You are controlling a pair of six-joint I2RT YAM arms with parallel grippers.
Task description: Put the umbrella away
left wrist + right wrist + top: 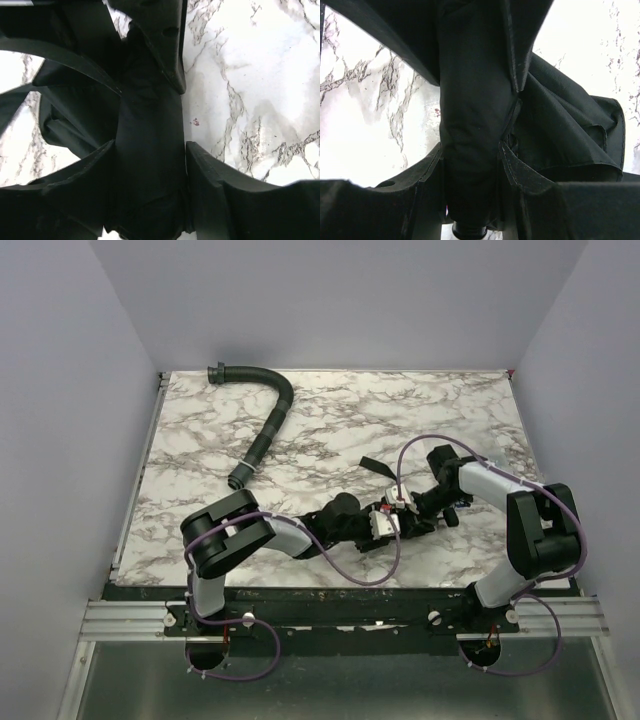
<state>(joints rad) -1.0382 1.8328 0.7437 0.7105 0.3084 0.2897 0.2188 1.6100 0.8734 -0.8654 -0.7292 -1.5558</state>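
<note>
The umbrella is a short black fabric bundle near the table's front middle, mostly hidden between the two wrists; a black strip of it trails toward the back. My left gripper comes from the left, and both fingers are closing on the sides of the bundle. My right gripper comes from the right, shut on the same bundle near its round black end cap. Loose folds of canopy spill to one side.
A black ribbed curved hose lies at the back left of the marble table. Purple cables loop from both arms over the front of the table. Grey walls close in the left, right and back sides.
</note>
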